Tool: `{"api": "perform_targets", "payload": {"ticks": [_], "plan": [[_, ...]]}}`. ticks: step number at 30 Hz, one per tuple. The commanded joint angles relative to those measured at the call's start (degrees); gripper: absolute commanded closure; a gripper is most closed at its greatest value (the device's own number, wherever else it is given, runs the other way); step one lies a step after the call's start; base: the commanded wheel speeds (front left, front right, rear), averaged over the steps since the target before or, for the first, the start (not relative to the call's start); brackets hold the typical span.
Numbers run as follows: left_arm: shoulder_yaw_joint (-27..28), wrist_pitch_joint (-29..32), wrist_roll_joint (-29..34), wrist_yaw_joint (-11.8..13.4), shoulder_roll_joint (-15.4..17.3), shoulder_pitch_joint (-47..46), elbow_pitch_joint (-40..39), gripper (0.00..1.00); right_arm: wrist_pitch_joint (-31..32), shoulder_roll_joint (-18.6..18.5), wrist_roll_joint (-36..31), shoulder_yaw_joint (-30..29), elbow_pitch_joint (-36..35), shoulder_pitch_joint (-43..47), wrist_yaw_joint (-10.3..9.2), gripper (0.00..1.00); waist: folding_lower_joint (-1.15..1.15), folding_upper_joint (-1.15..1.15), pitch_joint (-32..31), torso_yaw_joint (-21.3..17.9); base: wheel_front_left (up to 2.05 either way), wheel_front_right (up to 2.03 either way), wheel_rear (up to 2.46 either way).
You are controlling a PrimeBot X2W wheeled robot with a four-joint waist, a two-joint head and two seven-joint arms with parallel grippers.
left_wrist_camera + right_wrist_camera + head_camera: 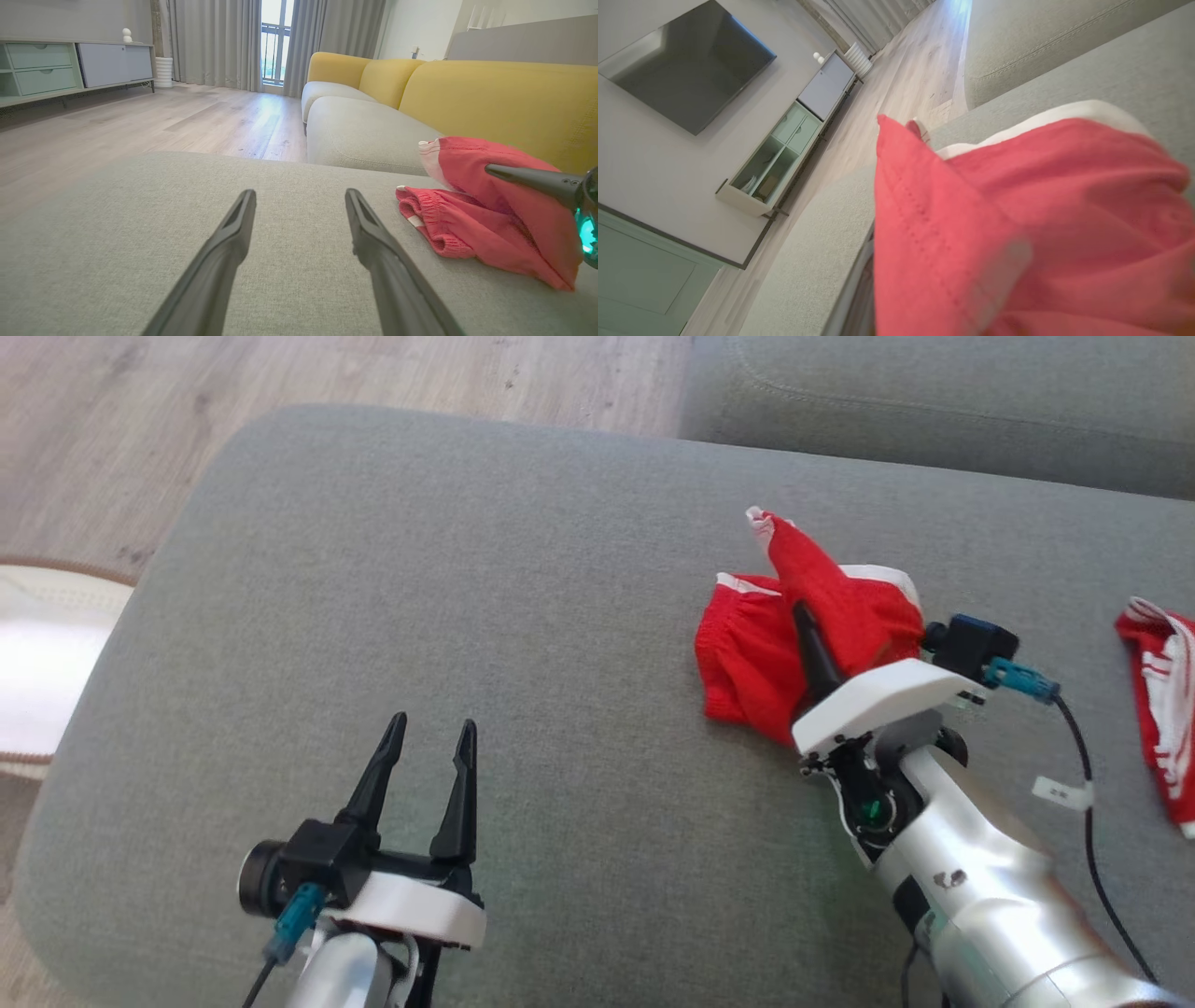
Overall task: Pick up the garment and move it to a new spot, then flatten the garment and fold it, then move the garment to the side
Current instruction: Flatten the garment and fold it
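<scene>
The red garment lies toward the right end of the grey sofa cushion, one fold raised off it — the right gripper has its jaws pinched tight on that fold. The left gripper hangs over the cushion's near left part — jaws spread wide, empty.

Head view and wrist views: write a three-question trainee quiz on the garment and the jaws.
1. True or false: the left gripper hangs with open jaws, apart from the red garment.
2. Which one grips the red garment? A: left gripper. B: right gripper. C: a person's hand.
3. Fill in: the part of the red garment not lifted rests on a grey ___.

Key: 1 true; 2 B; 3 cushion.
</scene>
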Motion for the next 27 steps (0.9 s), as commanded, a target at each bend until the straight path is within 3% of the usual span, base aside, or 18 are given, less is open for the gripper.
{"api": "perform_targets", "payload": {"ticks": [1, 6, 7, 8, 18, 23, 27], "plan": [[1.4, -0.3, 0.0, 0.2, 0.4, -1.3, -1.9, 0.0, -0.9, 0.9, 0.9, 2.1, -0.9, -3.2, -0.02, 1.0, 0.0, 0.0, 0.4, 0.5, 0.0, 0.0, 0.0], [1.2, -0.3, -0.9, 0.6, 0.4, -1.4, -2.1, 0.0, -1.4, 0.9, 4.9, 8.8, 1.5, -4.3, -0.02, 1.0, 0.0, 0.0, 1.2, 1.4, 0.0, 0.0, 0.0], [1.1, -0.3, -0.9, 0.7, 0.4, -1.3, -2.0, 0.0, -1.5, 0.9, 5.2, 10.3, 2.1, -4.4, -0.02, 0.87, 0.0, 0.0, 1.2, 1.4, 0.0, 0.0, 0.0], [1.0, -0.3, -1.0, 0.7, 0.4, -1.3, -1.9, 0.0, -1.3, 0.9, 5.8, 11.8, 2.4, -4.4, -0.02, 0.0, 0.0, 0.0, 1.2, 1.5, 0.0, 0.0, 0.0], [2.1, -0.3, -0.7, 0.7, 0.4, -1.6, -1.5, 0.0, 3.0, 0.9, 11.8, 28.5, -3.8, -2.9, -0.02, 0.0, 0.0, 0.0, 0.1, 0.3, 0.0, 0.0, 0.0], [2.6, -0.3, -0.5, 0.8, 0.4, -1.8, -1.8, 0.0, 2.8, 0.9, 14.2, 32.0, -4.9, -4.1, -0.02, 0.0, 0.0, 0.0, -0.4, -1.1, 0.0, 0.0, 0.0], [3.1, -0.3, -0.2, 0.8, 0.4, -1.9, -2.2, 0.0, -0.9, 0.9, 13.7, 31.9, -3.4, -6.6, -0.02, 0.0, 0.0, 0.0, -0.6, -2.7, 0.0, 0.0, 0.0]]}}
